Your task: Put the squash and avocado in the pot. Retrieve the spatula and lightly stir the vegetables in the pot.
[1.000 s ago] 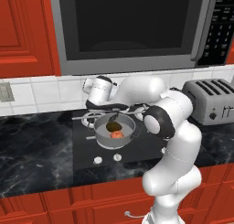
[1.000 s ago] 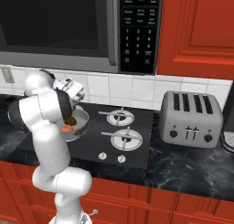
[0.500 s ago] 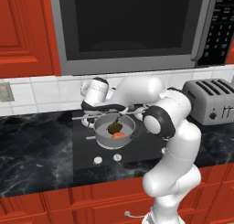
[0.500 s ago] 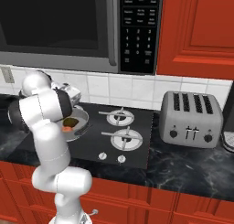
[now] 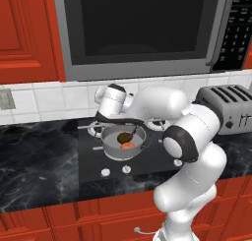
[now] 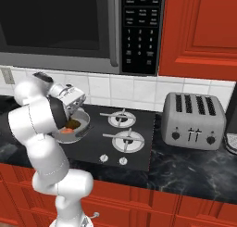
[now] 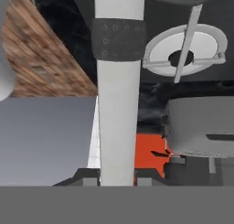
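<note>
Gripper (image 7: 117, 175) clamped tight on spatula (image 7: 118, 81), blade down in pot (image 5: 112, 148) at stove's front left corner, beside squash (image 5: 127, 146) and avocado (image 5: 123, 136). Best stirred in slow, shallow circles, clear of the pot's wall.

Glossy white rounded arm (image 5: 192, 151) segments with dark grey joint bands.
</note>
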